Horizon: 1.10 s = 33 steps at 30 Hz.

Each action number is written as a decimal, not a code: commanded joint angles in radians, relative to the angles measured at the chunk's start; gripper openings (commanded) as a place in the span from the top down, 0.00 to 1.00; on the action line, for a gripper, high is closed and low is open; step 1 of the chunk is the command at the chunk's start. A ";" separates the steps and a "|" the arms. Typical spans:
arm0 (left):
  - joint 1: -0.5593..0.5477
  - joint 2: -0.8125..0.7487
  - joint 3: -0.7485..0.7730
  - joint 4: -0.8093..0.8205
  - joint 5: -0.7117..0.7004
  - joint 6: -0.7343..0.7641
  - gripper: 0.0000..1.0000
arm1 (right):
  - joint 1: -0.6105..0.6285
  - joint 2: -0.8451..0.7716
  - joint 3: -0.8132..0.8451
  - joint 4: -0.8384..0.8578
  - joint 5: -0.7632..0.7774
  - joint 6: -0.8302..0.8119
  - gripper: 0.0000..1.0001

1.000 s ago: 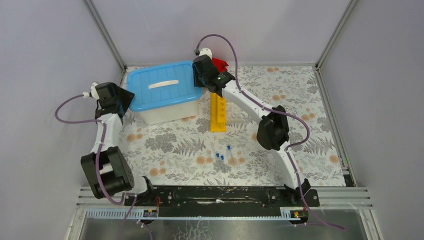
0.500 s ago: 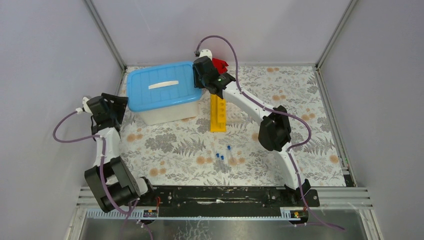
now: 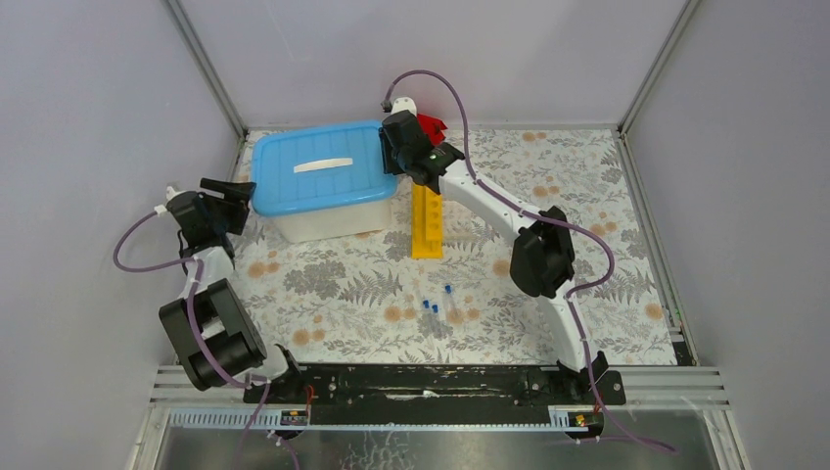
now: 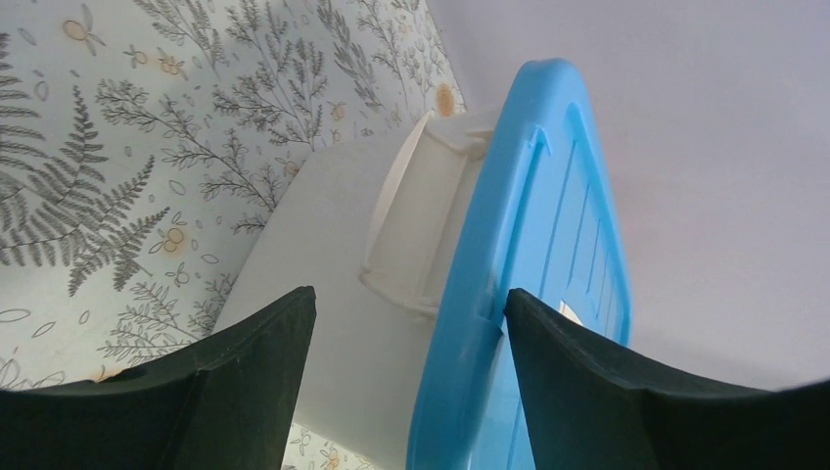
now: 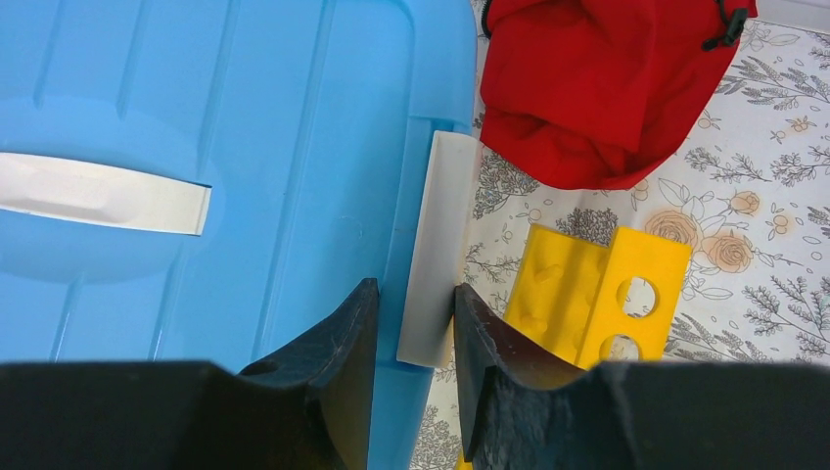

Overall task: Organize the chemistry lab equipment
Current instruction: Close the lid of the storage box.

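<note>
Left gripper [image 3: 237, 199] hangs open at the left edge of the top view, its two black fingers [image 4: 245, 372] spread wide and holding nothing. It sits just beside the left end of the tub [image 3: 328, 223] without touching it. From the left wrist view, the tub's white wall and its end latch [image 4: 416, 225] fill the gap between the fingers, and the rim of the blue lid [image 3: 313, 181] runs close past the finger at the right of the frame. The tub stands at the upper left of the flowered table cover [image 3: 587, 196] with the lid on it. Right gripper [image 5: 416, 284] reaches over the tub's right end in the upper middle of the top view. Its fingers are drawn in and pinch the white latch [image 5: 440, 196] at the lid's edge. A yellow rack [image 3: 427, 225] with round holes lies just to the right of the tub, running down the frame from under the right wrist. A red cloth bundle [image 5: 597, 88] sits above the rack near the back wall. Small blue-capped tubes [image 3: 431, 306] lie loose in the lower middle, well apart from both grippers.
</note>
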 commanded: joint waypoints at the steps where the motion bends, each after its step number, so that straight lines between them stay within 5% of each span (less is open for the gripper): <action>1: -0.004 0.035 -0.015 0.123 0.092 -0.017 0.21 | 0.003 -0.039 -0.033 -0.119 -0.069 -0.062 0.97; 20: 0.029 0.186 -0.049 0.476 0.183 -0.181 0.18 | -0.037 -0.093 -0.102 -0.092 -0.147 -0.161 0.97; 33: 0.029 0.223 -0.058 0.636 0.290 -0.228 0.35 | -0.093 -0.088 -0.096 -0.106 -0.204 -0.194 0.98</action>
